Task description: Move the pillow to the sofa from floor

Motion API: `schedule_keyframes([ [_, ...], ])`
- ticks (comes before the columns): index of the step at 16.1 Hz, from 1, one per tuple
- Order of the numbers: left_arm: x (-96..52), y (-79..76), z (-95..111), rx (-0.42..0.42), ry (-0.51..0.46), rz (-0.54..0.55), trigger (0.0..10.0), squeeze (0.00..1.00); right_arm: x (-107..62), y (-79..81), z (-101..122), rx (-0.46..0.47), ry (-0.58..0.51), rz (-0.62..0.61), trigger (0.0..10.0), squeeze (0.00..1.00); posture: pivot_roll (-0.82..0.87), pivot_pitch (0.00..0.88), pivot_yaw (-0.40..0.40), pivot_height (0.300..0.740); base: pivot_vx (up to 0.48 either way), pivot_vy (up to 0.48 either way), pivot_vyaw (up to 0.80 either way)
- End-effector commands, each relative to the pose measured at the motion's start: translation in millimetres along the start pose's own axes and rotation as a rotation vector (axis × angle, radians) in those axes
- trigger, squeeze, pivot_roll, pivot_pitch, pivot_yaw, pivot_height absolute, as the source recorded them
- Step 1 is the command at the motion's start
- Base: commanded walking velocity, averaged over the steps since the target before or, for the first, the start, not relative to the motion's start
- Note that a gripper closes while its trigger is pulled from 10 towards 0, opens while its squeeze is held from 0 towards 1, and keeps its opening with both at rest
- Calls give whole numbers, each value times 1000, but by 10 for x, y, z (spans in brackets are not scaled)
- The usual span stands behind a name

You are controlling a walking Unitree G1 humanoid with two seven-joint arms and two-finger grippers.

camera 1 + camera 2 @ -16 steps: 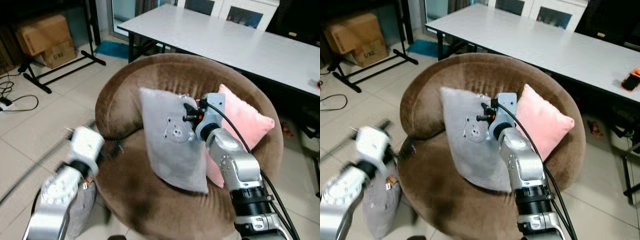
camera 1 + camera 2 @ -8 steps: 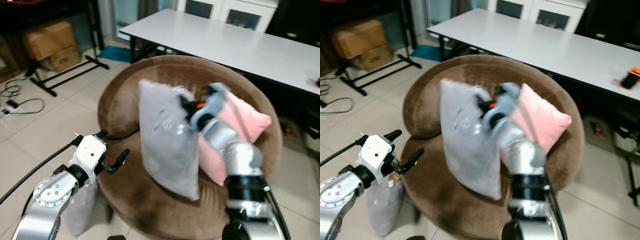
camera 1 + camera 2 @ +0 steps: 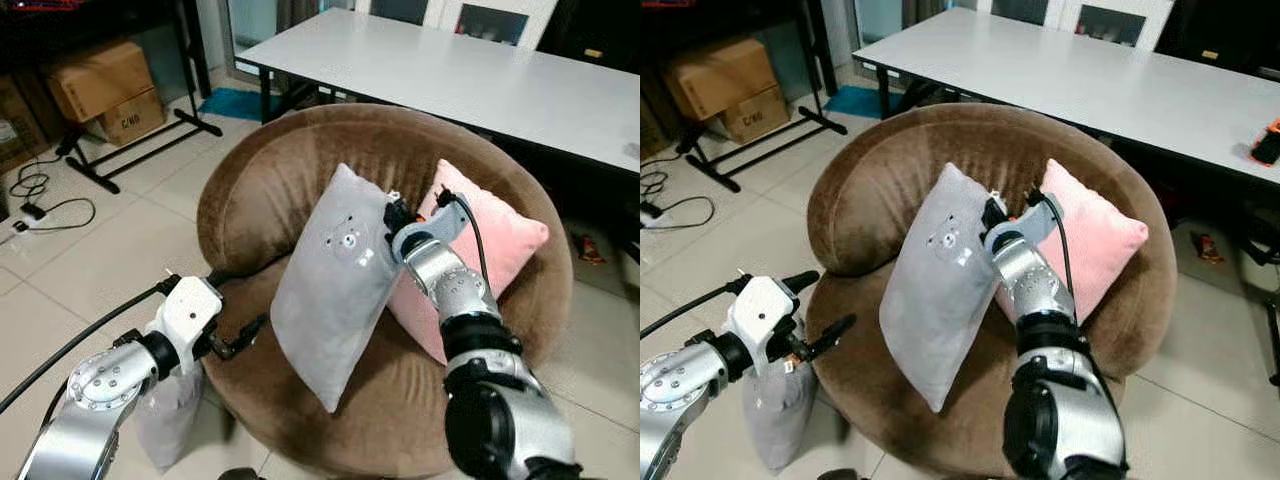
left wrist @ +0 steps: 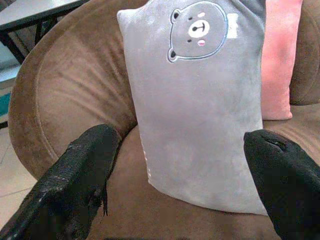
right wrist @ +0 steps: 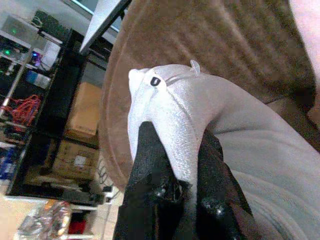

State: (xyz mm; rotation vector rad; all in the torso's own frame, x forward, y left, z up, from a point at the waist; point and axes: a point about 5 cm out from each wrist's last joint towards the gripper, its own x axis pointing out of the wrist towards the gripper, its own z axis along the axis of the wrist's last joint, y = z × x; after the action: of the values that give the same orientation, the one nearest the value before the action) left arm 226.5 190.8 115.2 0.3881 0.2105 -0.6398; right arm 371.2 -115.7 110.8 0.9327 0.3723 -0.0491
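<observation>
A grey pillow with a bear face (image 3: pixel 335 280) stands tilted on the seat of the round brown sofa (image 3: pixel 270 170), leaning toward a pink pillow (image 3: pixel 500 235). My right gripper (image 3: pixel 393 218) is shut on the grey pillow's upper edge; in the right wrist view its fingers (image 5: pixel 150 155) pinch a fold of grey fabric (image 5: pixel 180 100). My left gripper (image 3: pixel 230 335) is open at the sofa's front left rim, apart from the pillow. In the left wrist view its fingers (image 4: pixel 85 165) frame the grey pillow (image 4: pixel 200 100). Another grey pillow (image 3: pixel 775 420) stands on the floor beside the sofa.
A long white table (image 3: pixel 480 80) stands behind the sofa. Cardboard boxes (image 3: pixel 100 80) and a black stand's legs (image 3: pixel 130 150) are at the far left. Cables (image 3: pixel 40 205) lie on the tiled floor at the left.
The right gripper has tipped the grey pillow so it now leans on the seat, its top to the right. The left gripper has dropped a little near the sofa's rim.
</observation>
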Motion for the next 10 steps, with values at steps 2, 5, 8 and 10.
schedule_keyframes([
  [2, 16, -5, 36, 3, -5, -20, 10000, 0, 27, -157, 163, -71, -68, -62, 10000, 0, 131, 0, -25, 740, 0, 0, 0],
  [5, 23, -5, 40, 3, -6, -24, 10000, 0, 27, -327, 324, -28, -138, -134, 10000, 0, 131, 0, -26, 740, 0, 0, 0],
  [8, 43, 4, 46, 7, -8, -29, 10000, 0, 6, -446, 535, -31, -210, -174, 10000, 0, 126, 0, -20, 740, 0, 0, 0],
  [10, 52, 8, 49, 8, -10, -30, 10000, 0, -6, -507, 557, -46, -213, -194, 10000, 0, 126, 0, -23, 740, 0, 0, 0],
])
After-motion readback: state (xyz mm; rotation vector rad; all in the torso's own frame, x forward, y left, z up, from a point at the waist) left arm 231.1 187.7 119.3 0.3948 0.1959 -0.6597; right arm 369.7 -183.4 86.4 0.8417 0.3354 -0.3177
